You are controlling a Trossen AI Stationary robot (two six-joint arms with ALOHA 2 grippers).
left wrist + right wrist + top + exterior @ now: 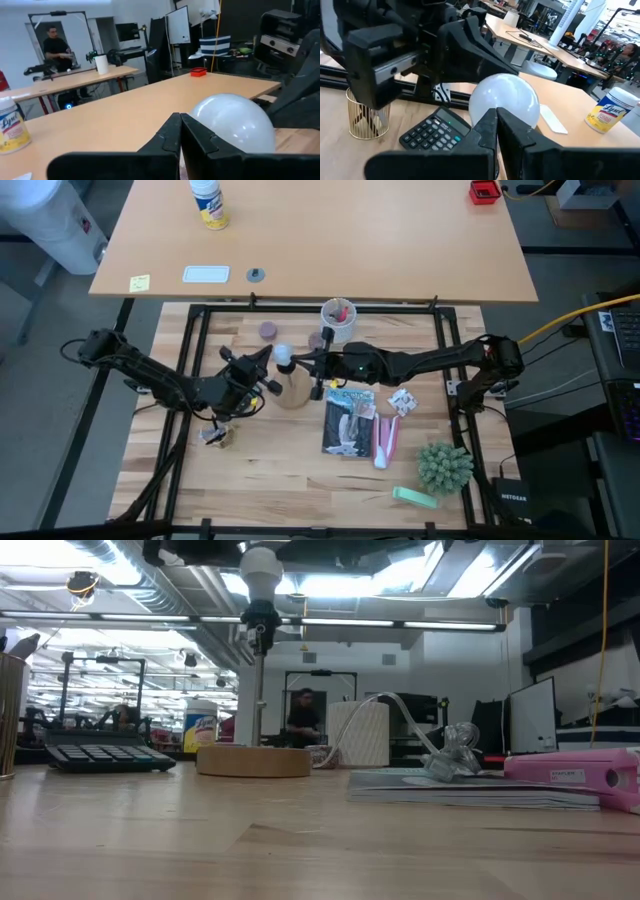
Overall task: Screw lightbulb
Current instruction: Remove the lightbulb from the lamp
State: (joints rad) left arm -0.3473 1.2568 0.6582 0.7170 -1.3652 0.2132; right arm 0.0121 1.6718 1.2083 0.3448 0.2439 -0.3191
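While both arms reach inward (elbows low), each gripper [262, 370] [305, 362] flanks the lightbulb [283, 354].

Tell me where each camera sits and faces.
High: overhead, straight down on the table; both arms show.
Low: tabletop height, level toward the lightbulb on its wooden stand; arm parts at top.
Left wrist: behind the left tool, facing the lightbulb.
Right wrist: behind the right tool, facing lightbulb and left arm.
All share the lightbulb.
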